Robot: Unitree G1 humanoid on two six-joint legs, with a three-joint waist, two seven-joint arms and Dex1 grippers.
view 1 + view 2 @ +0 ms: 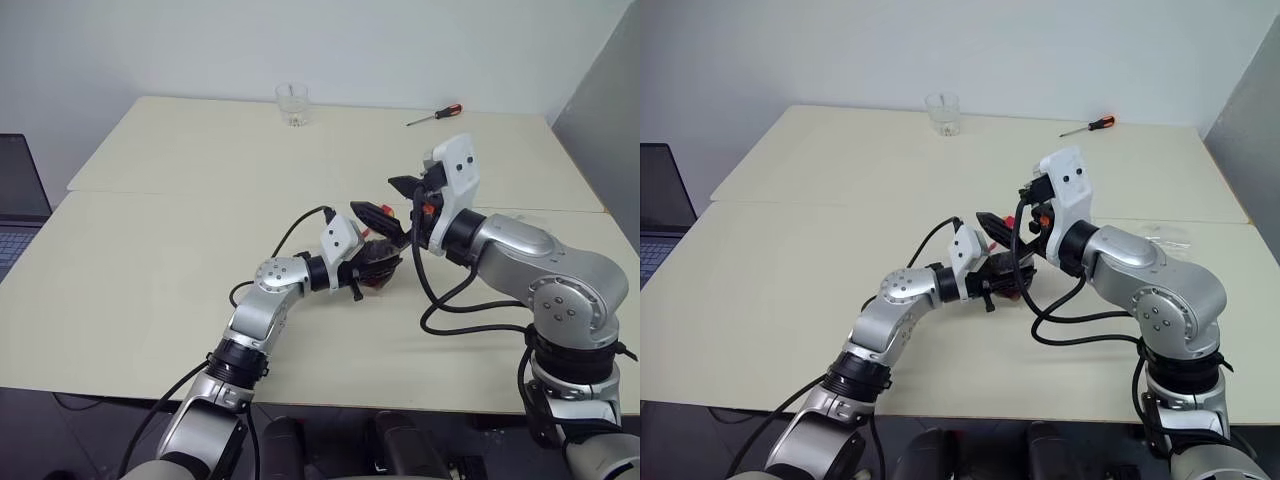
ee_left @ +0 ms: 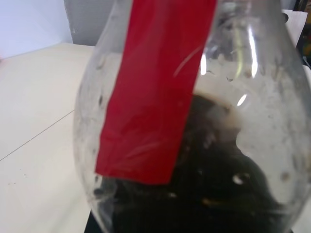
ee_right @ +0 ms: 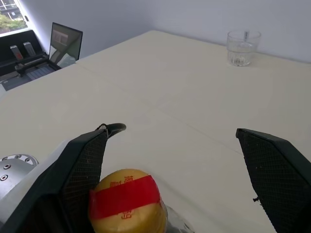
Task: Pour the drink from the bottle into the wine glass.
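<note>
The bottle [image 1: 378, 262] hangs above the middle of the table, and my left gripper [image 1: 382, 248] is shut on its rounded body. Up close, the left wrist view has its clear wall, a red tag [image 2: 155, 97] and the dark drink [image 2: 218, 194] in the lower part. My right gripper [image 3: 180, 170] is open just over the bottle's top. Its two black fingers [image 3: 82, 165] stand wide, and the yellow cap [image 3: 127, 196] with a red band sits between them, close to one finger. The wine glass is at the table's far edge.
The short clear wine glass stands at the table's far edge. A red-handled screwdriver [image 1: 434, 115] lies at the far right. A laptop [image 1: 20, 200] sits off the table's left side. A faint clear object [image 1: 1165, 235] lies on the table beside my right arm.
</note>
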